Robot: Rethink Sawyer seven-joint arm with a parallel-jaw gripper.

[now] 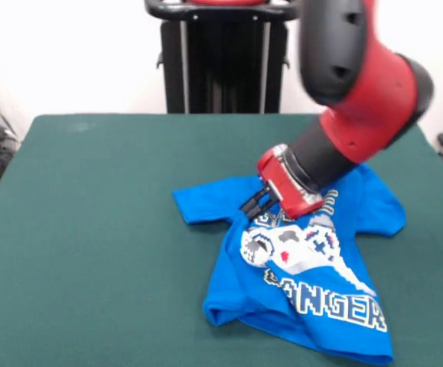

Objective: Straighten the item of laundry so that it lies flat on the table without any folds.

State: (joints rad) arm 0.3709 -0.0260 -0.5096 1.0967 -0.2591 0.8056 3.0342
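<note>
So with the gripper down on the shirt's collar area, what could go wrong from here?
The gripper sits low on the blue T-shirt near the neck; a pull from there may drag the whole shirt across the table rather than spread it. The lower left hem looks rolled under, and a tug at the top probably will not undo that fold. The arm hides part of the shirt in this view, so creases under it could be missed.

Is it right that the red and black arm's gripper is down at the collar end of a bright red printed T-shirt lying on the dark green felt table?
Not quite: the front view shows the printed T-shirt is bright blue, not red. The rest holds: the gripper is down at its collar end on the dark green felt table.
</note>
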